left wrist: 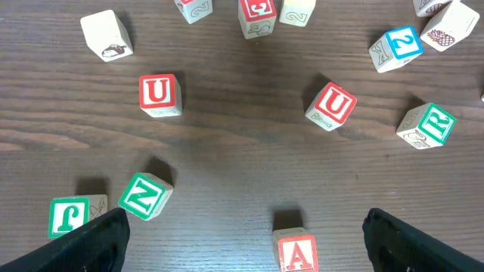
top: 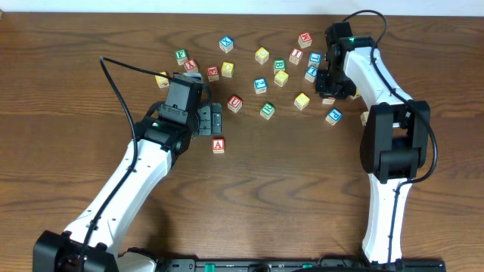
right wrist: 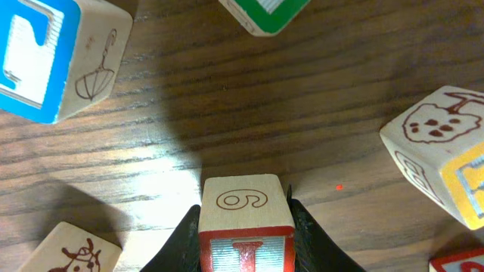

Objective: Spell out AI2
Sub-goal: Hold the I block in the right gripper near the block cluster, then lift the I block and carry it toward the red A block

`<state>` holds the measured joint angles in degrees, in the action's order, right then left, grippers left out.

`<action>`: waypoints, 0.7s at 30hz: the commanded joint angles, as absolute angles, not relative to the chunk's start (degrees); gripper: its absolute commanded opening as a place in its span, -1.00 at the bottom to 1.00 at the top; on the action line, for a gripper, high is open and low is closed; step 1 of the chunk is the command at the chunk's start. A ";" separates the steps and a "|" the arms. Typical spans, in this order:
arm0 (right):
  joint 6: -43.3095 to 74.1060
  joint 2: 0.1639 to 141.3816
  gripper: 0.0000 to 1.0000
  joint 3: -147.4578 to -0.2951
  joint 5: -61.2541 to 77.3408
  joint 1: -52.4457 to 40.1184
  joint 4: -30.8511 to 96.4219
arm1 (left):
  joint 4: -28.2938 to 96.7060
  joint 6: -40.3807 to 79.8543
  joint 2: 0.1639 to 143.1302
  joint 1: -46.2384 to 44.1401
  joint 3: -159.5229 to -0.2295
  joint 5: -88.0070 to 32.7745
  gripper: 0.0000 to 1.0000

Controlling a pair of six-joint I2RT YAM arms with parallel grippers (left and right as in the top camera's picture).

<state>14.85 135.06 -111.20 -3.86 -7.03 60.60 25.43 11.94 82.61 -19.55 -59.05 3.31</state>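
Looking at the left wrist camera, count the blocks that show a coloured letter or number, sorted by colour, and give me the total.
Red: 4 (left U block, right U block, E block, A block)
Green: 3 (R block, N block, J block)
Blue: 1 (2 block)
Total: 8

Matt wooden A cube (left wrist: 296, 253), grained table (left wrist: 227, 159)

Lettered blocks (top: 262, 54) on wooden table (top: 287, 189)
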 commanded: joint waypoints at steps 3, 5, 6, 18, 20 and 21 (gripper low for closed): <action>14.20 134.72 -0.68 -112.81 -3.90 -7.60 62.04 | 25.28 11.62 81.89 -19.31 -60.25 3.66 0.93; 14.09 134.32 -0.68 -113.45 -3.90 -7.62 62.52 | 25.26 11.62 81.89 -19.31 -60.25 3.66 0.95; 14.09 134.06 -0.68 -113.82 -3.90 -7.62 62.78 | 25.26 11.62 81.89 -19.31 -60.25 3.64 0.94; 14.11 124.33 -0.68 -114.13 -3.90 -7.62 63.18 | 25.71 11.38 81.89 -19.29 -60.25 9.65 0.94; 14.11 121.89 -0.67 -114.13 -3.92 -7.68 63.42 | 26.30 11.35 81.89 -19.29 -60.25 12.36 0.94; 14.11 120.51 -0.67 -114.13 -3.92 -7.86 63.53 | 26.55 11.35 81.89 -19.29 -60.25 13.52 0.94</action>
